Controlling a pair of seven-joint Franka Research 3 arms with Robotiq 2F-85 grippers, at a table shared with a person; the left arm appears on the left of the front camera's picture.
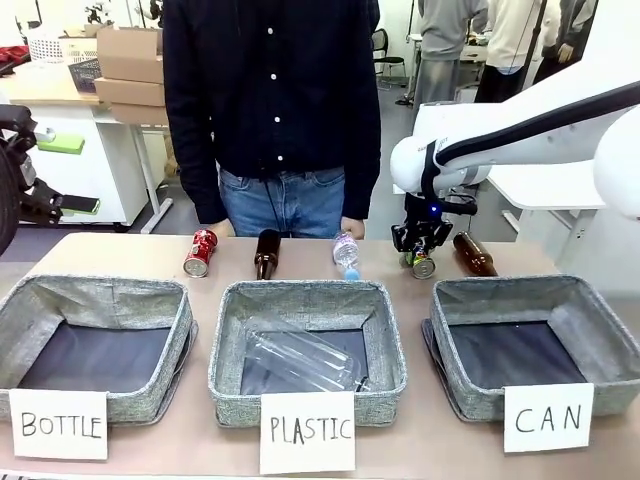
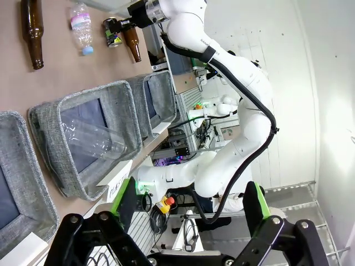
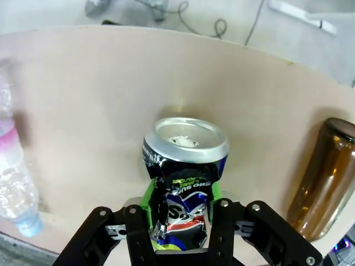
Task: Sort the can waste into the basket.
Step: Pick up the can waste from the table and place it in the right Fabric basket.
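Our right gripper (image 3: 180, 213) is clenched on the dark blue can (image 3: 186, 166), at the far side of the table (image 1: 120, 262), behind the basket (image 1: 530, 290) whose card (image 1: 547, 417) reads "CAN". The red can (image 1: 200, 252) lies behind the bin (image 1: 100, 290) carded "BOTTLE". Our left gripper (image 2: 188, 205) has its fingers spread, holding nothing.

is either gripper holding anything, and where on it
The right gripper pinches the dark blue crushed can across its crumpled sides; the left gripper holds nothing.
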